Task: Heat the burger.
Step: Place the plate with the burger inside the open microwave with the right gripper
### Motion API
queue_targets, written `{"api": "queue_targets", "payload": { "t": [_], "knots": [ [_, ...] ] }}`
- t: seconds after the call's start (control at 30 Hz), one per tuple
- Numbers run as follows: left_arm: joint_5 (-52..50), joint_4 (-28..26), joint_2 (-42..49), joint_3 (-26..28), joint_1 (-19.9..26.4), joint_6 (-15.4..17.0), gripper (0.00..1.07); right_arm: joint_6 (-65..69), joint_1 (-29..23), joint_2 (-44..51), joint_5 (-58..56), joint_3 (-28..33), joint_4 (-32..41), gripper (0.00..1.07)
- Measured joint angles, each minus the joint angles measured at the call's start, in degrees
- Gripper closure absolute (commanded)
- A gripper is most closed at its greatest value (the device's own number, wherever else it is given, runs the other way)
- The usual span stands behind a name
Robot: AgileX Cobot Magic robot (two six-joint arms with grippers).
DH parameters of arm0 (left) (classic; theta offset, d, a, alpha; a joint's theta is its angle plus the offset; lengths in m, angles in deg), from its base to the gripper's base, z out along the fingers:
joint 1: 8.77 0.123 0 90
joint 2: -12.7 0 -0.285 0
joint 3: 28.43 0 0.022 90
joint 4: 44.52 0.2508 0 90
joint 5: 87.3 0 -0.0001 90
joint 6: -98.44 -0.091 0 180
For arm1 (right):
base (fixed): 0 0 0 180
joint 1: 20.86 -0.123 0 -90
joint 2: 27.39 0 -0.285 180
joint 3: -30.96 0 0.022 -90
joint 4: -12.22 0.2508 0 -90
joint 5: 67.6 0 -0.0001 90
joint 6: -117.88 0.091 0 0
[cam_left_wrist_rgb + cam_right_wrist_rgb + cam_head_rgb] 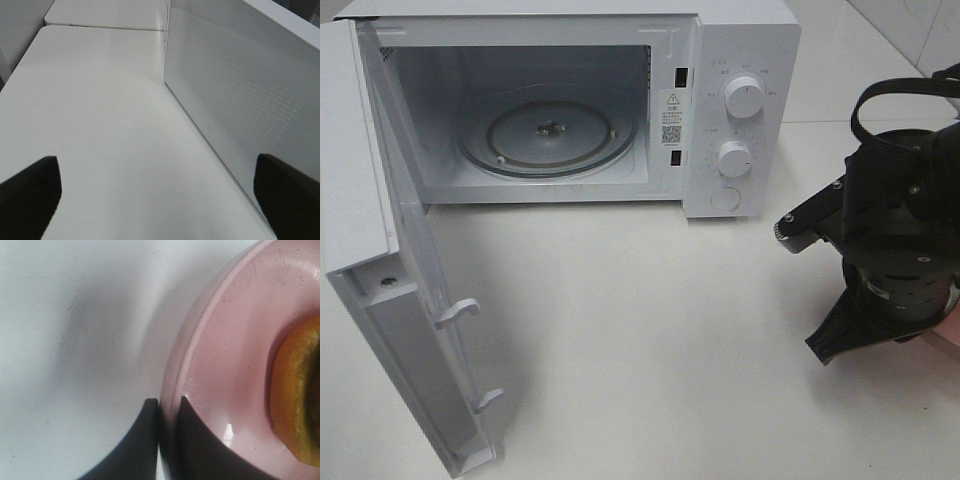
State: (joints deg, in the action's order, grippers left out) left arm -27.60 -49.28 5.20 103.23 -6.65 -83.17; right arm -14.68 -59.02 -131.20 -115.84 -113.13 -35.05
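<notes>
Now we pinch the plate (225, 355) rim with our right end effector (169, 400) (left end effector (156, 170) spread, empty); lifting by this edge grip could tilt it and slide the burger (297, 390) off.

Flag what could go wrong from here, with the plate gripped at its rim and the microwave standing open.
1. The right end effector pinches the pink plate only at its rim. Lifted from one edge, the plate may tilt and the burger could slide off.
2. The plate has to pass through the microwave opening onto the turntable. A sagging plate might clip the frame.
</notes>
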Motion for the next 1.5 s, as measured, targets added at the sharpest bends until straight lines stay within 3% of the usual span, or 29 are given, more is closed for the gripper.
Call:
{"api": "queue_targets", "payload": {
  "t": [0.37,0.8,1.5],
  "knots": [
    [0.00,0.00,0.00,0.00,0.00,0.00,0.07,-3.55,-6.02,4.07,-3.38,0.40,2.64,1.07],
    [0.00,0.00,0.00,0.00,0.00,0.00,0.07,-4.24,-17.48,12.78,-4.01,7.91,5.50,1.07],
    [0.00,0.00,0.00,0.00,0.00,0.00,0.07,-4.24,-32.95,14.55,-6.13,8.54,5.79,1.07]
  ]
}}
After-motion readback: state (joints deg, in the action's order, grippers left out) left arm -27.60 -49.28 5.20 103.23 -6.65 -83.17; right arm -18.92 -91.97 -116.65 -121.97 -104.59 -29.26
